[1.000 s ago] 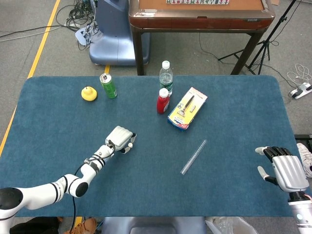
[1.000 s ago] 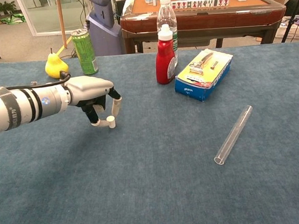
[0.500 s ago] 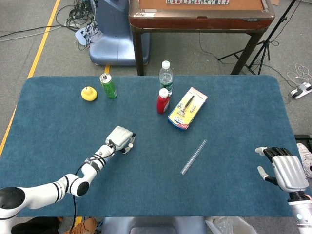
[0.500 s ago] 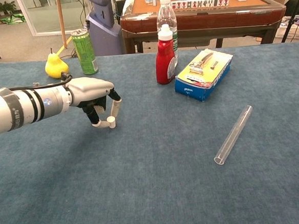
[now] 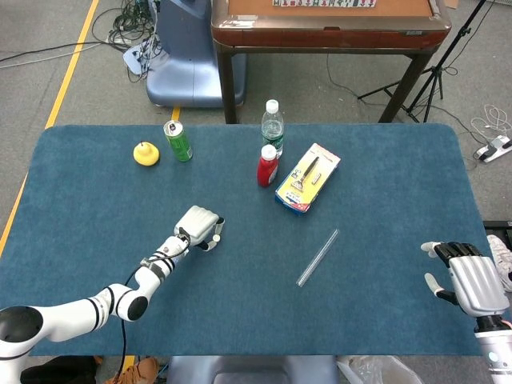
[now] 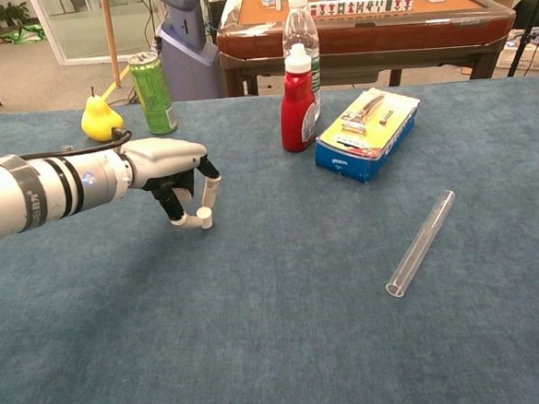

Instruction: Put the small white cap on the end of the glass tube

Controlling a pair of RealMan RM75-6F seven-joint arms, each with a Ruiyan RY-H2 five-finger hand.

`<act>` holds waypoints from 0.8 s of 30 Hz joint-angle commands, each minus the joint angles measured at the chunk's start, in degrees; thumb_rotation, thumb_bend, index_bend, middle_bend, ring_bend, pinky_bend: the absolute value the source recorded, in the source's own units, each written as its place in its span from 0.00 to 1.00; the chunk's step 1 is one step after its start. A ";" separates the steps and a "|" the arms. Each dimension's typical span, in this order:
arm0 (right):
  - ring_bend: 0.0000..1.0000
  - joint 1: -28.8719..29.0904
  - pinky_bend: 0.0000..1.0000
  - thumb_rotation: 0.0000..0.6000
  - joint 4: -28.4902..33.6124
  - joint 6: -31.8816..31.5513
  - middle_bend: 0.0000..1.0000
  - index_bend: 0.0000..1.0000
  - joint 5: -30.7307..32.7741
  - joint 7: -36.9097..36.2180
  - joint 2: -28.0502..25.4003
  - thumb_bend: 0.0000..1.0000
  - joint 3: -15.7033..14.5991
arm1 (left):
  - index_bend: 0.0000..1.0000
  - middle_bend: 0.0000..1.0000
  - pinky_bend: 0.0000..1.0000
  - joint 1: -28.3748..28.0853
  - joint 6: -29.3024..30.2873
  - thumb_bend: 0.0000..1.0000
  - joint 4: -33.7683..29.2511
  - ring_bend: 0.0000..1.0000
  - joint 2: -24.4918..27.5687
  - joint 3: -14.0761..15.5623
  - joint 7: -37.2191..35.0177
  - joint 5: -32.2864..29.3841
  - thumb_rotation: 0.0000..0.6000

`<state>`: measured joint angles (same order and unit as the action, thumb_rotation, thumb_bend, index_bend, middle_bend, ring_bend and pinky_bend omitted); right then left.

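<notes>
The small white cap (image 6: 205,217) sits low over the blue cloth, pinched between the thumb and a fingertip of my left hand (image 6: 170,167). From the head view the left hand (image 5: 200,226) is left of centre, with the cap (image 5: 215,238) at its fingertips. The clear glass tube (image 5: 318,258) lies slantwise on the cloth well to the right of that hand, its open near end towards me (image 6: 395,288). My right hand (image 5: 468,282) hovers at the table's right front edge with its fingers apart and nothing in them, and is outside the chest view.
At the back stand a red bottle (image 6: 298,103), a water bottle (image 6: 300,33), a blue and yellow razor pack (image 6: 368,132), a green can (image 6: 154,92) and a yellow pear (image 6: 101,119). A wooden table (image 5: 328,28) stands beyond the blue table (image 5: 88,208).
My left hand has shifted slightly right, taking the cap with it. The tube and my right hand have hardly moved.
</notes>
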<state>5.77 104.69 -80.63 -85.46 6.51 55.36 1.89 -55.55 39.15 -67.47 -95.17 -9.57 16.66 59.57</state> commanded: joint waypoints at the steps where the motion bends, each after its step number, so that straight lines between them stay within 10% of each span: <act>1: 0.34 0.05 0.33 1.00 0.04 0.06 0.42 0.34 -0.09 0.05 -0.04 0.32 -0.01 | 0.54 0.99 1.00 0.59 0.50 0.26 -1.40 1.00 1.21 -0.52 -1.58 0.16 1.00; 11: 0.44 3.79 0.48 1.00 1.40 5.09 0.48 0.36 -1.58 3.75 0.08 0.32 0.26 | 0.55 1.00 1.00 5.13 5.82 0.26 -12.52 1.00 9.94 -0.86 -8.24 5.00 1.00; 16: 0.75 8.48 0.93 1.00 0.81 10.34 0.68 0.38 -2.77 5.30 2.02 0.32 1.47 | 0.56 1.00 1.00 7.38 9.02 0.26 -18.32 1.00 14.08 0.21 -8.54 7.75 1.00; 24: 1.00 17.38 1.00 1.00 -2.90 22.60 0.94 0.41 -0.32 8.20 8.56 0.32 2.91 | 0.56 1.00 1.00 10.06 12.81 0.26 -26.12 1.00 19.15 1.64 -6.04 9.11 1.00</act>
<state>20.08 103.51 -61.79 -87.07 13.38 61.32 4.13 -46.27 50.97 -92.10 -77.25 -8.36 9.81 68.31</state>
